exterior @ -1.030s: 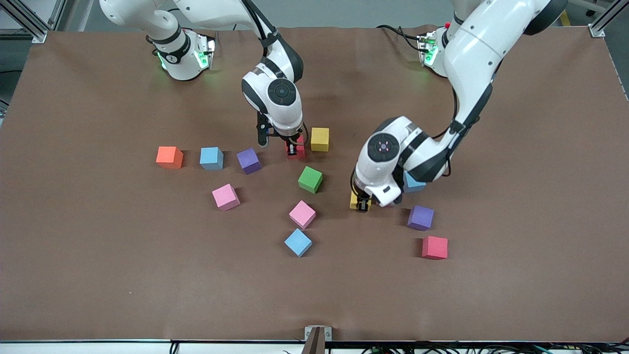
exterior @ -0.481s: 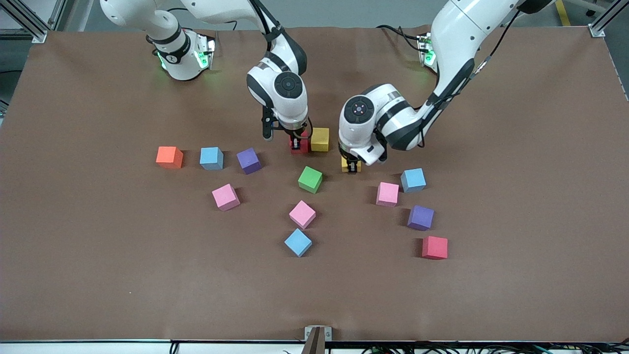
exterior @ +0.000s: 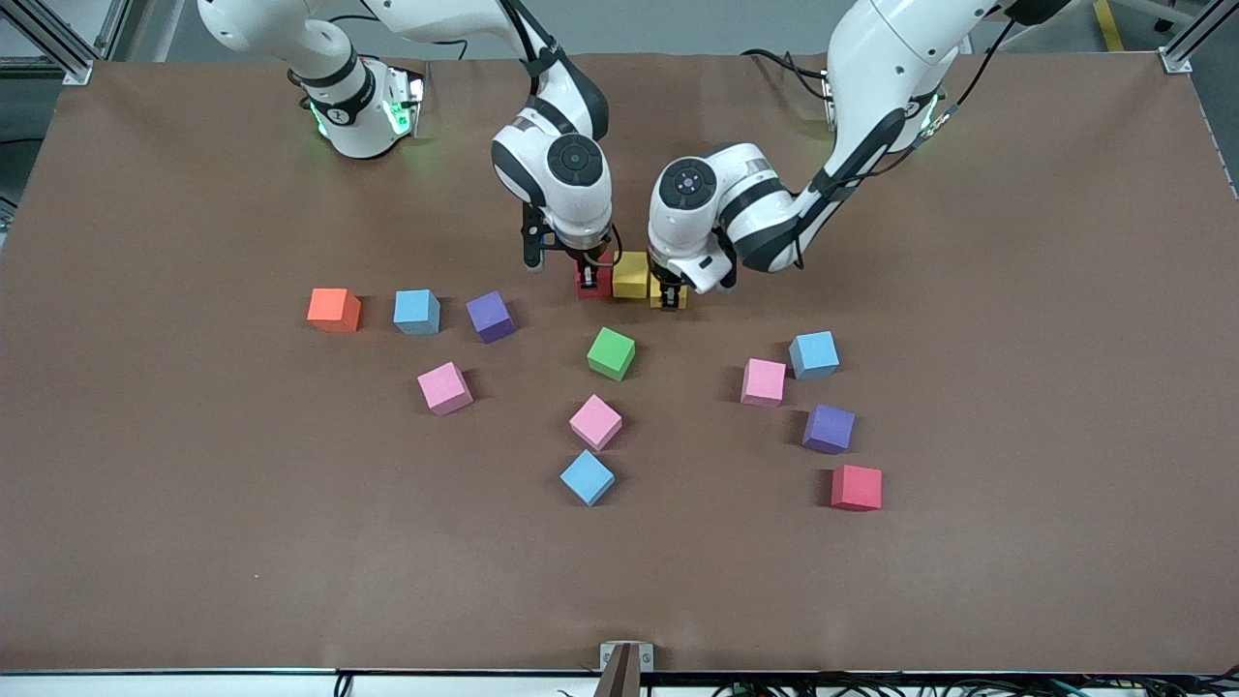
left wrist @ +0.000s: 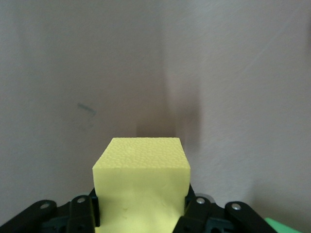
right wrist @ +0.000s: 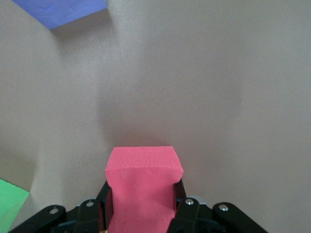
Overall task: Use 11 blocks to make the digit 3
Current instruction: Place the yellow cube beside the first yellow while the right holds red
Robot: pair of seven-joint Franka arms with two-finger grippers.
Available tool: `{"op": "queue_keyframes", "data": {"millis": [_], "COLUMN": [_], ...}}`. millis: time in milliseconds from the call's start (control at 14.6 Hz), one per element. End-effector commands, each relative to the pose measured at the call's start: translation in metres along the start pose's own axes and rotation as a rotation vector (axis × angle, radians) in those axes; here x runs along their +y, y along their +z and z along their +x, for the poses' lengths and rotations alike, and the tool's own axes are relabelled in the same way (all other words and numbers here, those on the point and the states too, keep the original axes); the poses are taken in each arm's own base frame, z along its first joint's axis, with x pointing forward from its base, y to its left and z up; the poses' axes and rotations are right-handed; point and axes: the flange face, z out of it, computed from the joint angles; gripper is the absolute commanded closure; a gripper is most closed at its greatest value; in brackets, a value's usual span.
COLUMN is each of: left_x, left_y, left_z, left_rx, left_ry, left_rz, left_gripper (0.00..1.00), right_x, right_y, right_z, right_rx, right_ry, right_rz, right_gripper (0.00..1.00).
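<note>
Blocks look light, matte foam, slightly squashy; best pinched on flat side faces. Landmark: yellow block point(exterior: 630, 275) on table. Right gripper point(exterior: 587, 281) clamps red block point(exterior: 588, 282) just beside it; left gripper point(exterior: 669, 293) clamps second yellow block point(exterior: 668, 295) at its other flank. Both held blocks half-hidden; contact unclear.

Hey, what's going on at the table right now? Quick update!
Left gripper shut on yellow block. Right gripper shut on red block. Both beside a second yellow block. Nothing in the way.
</note>
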Motion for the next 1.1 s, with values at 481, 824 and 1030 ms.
{"op": "queue_keyframes", "data": {"millis": [481,824,1030], "left_x": [-0.016,-0.012,-0.008], "left_y": [0.002,-0.001,-0.011], "left_z": [-0.007,-0.004,-0.004], "left_rx": [0.017,0.026,0.027], "left_ry": [0.035,0.046,0.036], "left_rz": [-0.033,-0.050,-0.060], "left_gripper": [0.32,0.00,0.00], "right_x": [0.009,0.010,0.010], "right_y": [0.004,0.005,0.002], "right_z": [-0.002,-0.002,-0.002], "right_rx": [-0.007,-0.004,-0.002], "right_ry": [0.008,0.005,0.003], "right_rz": [0.006,0.002,0.000], "right_gripper": [1.00,0.00,0.00]}}
